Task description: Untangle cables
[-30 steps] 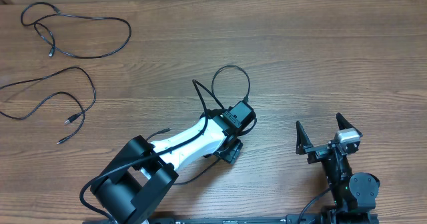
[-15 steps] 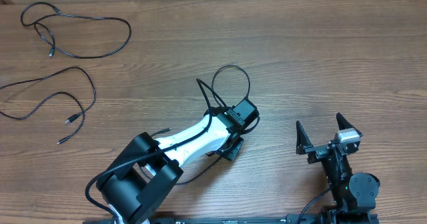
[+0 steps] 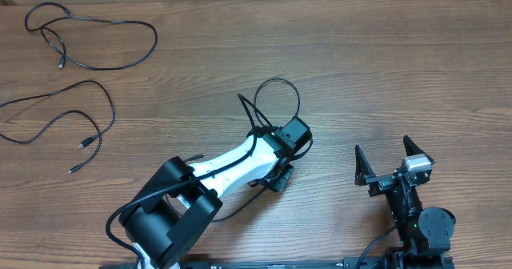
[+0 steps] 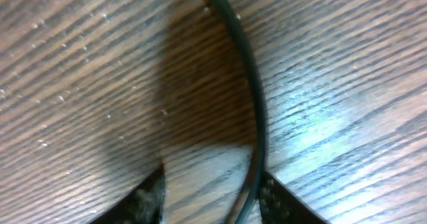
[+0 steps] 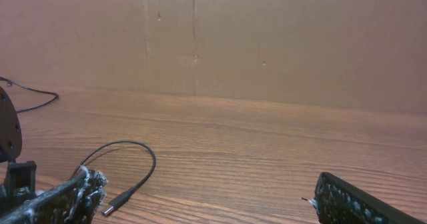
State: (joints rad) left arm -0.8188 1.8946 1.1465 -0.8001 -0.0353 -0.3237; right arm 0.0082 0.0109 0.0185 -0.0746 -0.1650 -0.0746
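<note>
While left claw [image 4: 210, 197] straddles cable [image 4: 257, 117] on table [image 4: 80, 84], jaws apart, not pinching; right claw [image 3: 386, 158] spread wide.

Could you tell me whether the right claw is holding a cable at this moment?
No, the right claw stands open with nothing between its fingers, and the nearest cable lies on the table beyond it.

No text, label, brand or number can be read in any view (the wrist pictures are too close for small print). The table [image 3: 384, 69], the cables [image 3: 276, 79] and the back wall [image 5: 280, 37] show no readable sign.
</note>
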